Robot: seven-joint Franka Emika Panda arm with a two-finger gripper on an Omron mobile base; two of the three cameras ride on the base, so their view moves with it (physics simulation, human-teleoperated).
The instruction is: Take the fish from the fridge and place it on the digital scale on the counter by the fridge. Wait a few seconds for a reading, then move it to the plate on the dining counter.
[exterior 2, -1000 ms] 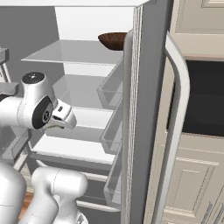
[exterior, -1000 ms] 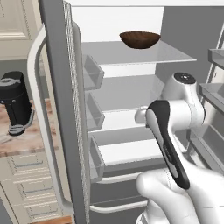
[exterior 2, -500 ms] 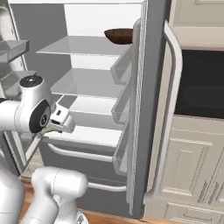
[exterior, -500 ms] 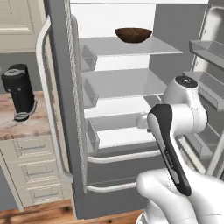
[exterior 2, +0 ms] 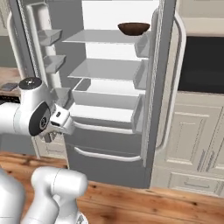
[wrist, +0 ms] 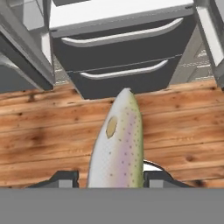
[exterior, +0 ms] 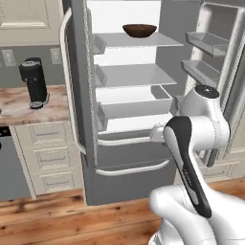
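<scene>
Gripper [wrist: 112, 177] jaws are closed partway around the fish [wrist: 117, 144], one dark fingertip on each side of its body. Seen from the hand camera, the fish is pale and speckled, with a greenish-yellow back and a small tan oval mark, and it points away from the hand toward the fridge [wrist: 127, 52]. Beneath the fish lies a wooden plank floor [wrist: 39, 140], with the fridge's two dark lower drawers and their pale bar handles just beyond.

From the base cameras, the white arm [exterior: 201, 124] is folded low in front of the fridge [exterior: 129, 110], whose two upper doors stand wide open. White shelves are visible inside, and a dark brown bowl [exterior: 139, 30] sits on the top shelf. To the left of the fridge, a marbled counter [exterior: 19, 107] carries a tall black coffee machine [exterior: 34, 81]. To the right stand cream cabinets [exterior 2: 192, 144] with a dark oven window [exterior 2: 201, 65].
</scene>
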